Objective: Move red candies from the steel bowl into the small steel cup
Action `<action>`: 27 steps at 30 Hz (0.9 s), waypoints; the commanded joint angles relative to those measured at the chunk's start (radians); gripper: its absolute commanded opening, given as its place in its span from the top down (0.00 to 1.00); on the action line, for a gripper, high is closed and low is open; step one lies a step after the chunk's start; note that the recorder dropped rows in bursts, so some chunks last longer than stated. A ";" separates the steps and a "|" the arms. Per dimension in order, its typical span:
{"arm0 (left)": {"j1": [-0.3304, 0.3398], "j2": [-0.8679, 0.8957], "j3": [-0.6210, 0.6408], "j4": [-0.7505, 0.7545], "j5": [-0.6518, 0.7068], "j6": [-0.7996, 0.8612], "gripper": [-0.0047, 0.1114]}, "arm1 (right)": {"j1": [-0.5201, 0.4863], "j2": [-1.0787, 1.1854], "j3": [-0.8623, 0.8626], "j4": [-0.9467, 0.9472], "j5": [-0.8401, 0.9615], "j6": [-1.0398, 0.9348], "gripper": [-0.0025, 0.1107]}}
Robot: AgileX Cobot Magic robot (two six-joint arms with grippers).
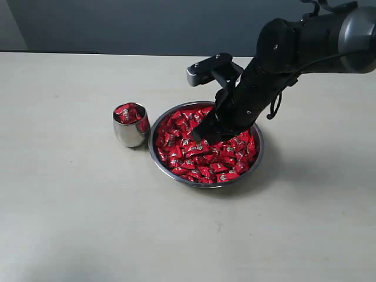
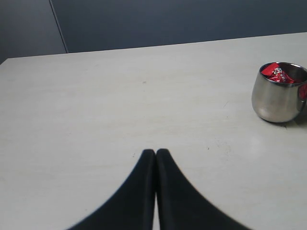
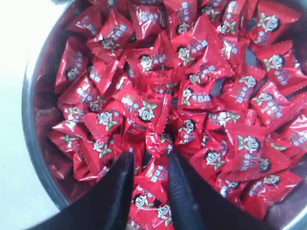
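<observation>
— Right claw (image 3: 149, 160) first: how does it stand?
— Parted. Its two black fingers (image 3: 115, 196) point down into the heap, and red wrappers show in the gap between them. Whether they pinch any single piece, I cannot tell. The right arm (image 1: 276, 64) slants down from the upper right of the exterior view, so the claw sits low over the middle of the bowl.
— And the left claw (image 2: 155, 152)?
— Closed, finger against finger, nothing between, held over bare table (image 2: 96, 96), well apart from the cup.
— Now the rest, biggest down.
— Pale table underneath everything. On it the steel bowl (image 1: 151, 150), wide and shallow, covered nearly across its whole width with red candies (image 1: 202, 161). Just beside its left rim stands the small steel cup (image 1: 130, 134), upright; I cannot tell if the two touch.
— Is the cup holding anything?
— Yes, more red candies, reaching about to its brim.
— And the pieces themselves?
— Shiny, pillow-shaped, crimped at the ends, each printed with a small white face and white lettering.
</observation>
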 commanded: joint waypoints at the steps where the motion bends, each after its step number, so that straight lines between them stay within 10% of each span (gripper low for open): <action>1: -0.005 -0.005 -0.008 0.002 -0.005 -0.001 0.96 | 0.002 0.052 -0.006 -0.002 0.033 -0.009 0.64; 11: -0.005 -0.005 -0.008 0.002 -0.005 -0.001 0.96 | 0.026 0.141 -0.006 -0.004 -0.014 -0.029 0.65; 15: -0.005 -0.005 -0.008 0.002 -0.005 -0.001 0.96 | 0.026 0.140 -0.006 -0.039 -0.086 -0.021 0.97; 27: -0.005 -0.005 -0.008 0.002 -0.005 -0.001 0.96 | 0.026 0.004 -0.010 -0.084 -0.045 0.019 0.99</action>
